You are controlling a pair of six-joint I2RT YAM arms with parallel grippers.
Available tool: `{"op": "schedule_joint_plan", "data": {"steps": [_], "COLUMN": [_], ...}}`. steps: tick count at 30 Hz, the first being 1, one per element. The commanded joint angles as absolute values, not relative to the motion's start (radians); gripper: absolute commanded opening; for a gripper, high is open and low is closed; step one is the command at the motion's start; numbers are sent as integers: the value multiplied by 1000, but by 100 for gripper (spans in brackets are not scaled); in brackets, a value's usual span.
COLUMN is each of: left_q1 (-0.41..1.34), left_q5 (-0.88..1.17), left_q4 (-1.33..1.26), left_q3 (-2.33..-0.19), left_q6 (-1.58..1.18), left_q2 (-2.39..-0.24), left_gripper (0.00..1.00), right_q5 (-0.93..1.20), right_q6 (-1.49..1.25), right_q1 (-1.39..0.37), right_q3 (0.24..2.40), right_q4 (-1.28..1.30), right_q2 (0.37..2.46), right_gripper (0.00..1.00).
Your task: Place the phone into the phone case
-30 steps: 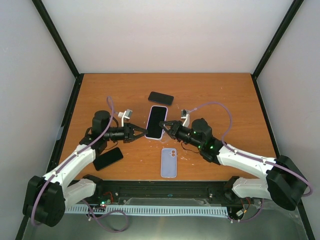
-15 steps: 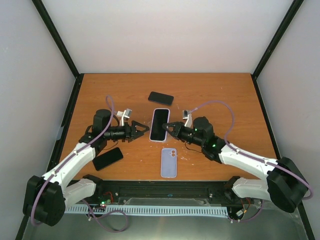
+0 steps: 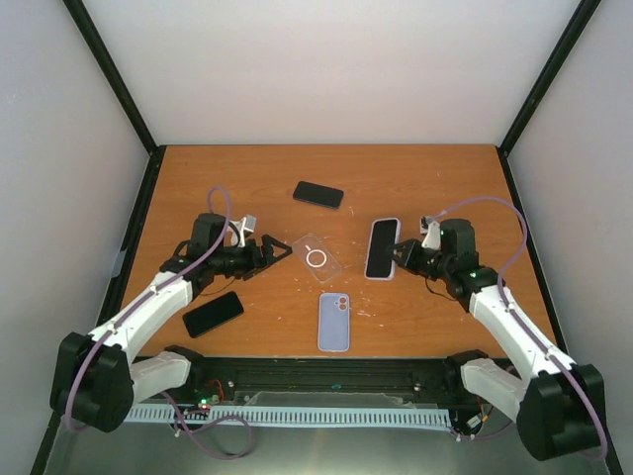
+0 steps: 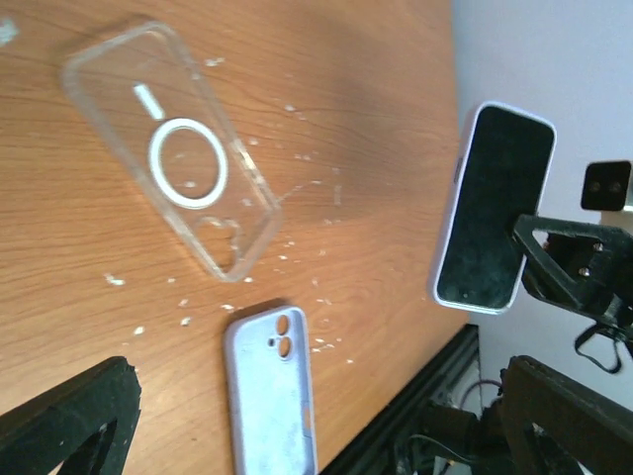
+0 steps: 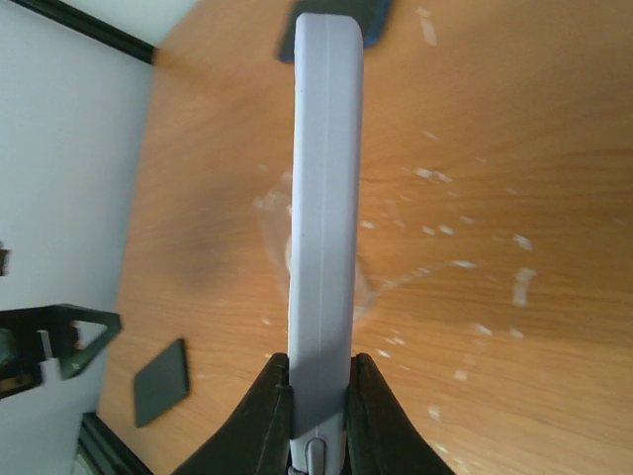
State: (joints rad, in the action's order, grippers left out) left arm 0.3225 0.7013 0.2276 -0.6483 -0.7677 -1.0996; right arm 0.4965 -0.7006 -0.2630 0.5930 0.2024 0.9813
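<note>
My right gripper [image 3: 400, 253] is shut on the right long side of a phone [image 3: 382, 248] with a black screen and a lavender rim, held above the table right of centre. In the right wrist view the phone [image 5: 318, 198] shows edge-on between the fingers. A clear phone case [image 3: 316, 257] with a white ring lies flat mid-table. My left gripper [image 3: 280, 253] stands open just left of it, holding nothing. A lavender phone case [image 3: 334, 322] lies inside up near the front edge; it also shows in the left wrist view [image 4: 272, 396].
One black phone [image 3: 317, 194] lies behind the clear case. Another black phone [image 3: 213, 314] lies at the front left beside my left arm. White flecks dot the wooden table [image 3: 435, 188]. A black rail [image 3: 326, 368] runs along the front edge.
My left gripper has opened. The right gripper has carried the phone off to the right. The clear case now lies alone on the table between them.
</note>
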Motion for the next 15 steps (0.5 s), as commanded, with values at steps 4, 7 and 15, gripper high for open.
{"op": "schedule_joint_plan", "data": {"steps": [4,7,15], "left_q1": [297,278,245], "left_q5": [551,536,474], "left_q4": [270,258,290], "left_q3": [-664,-648,-636], "left_q6": [-802,-830,-825], "left_q2": [-1142,-1146,-1167], "left_gripper": [100,99,99], "right_q5": [717,715,653], "right_q6": [-480,-456,-408], "right_q1": [-80,-36,27], "right_q3": [646,658,667], "right_q4": [359,360,369], "right_q2": [1160,1224,1339], "right_gripper": [3,4,10]}}
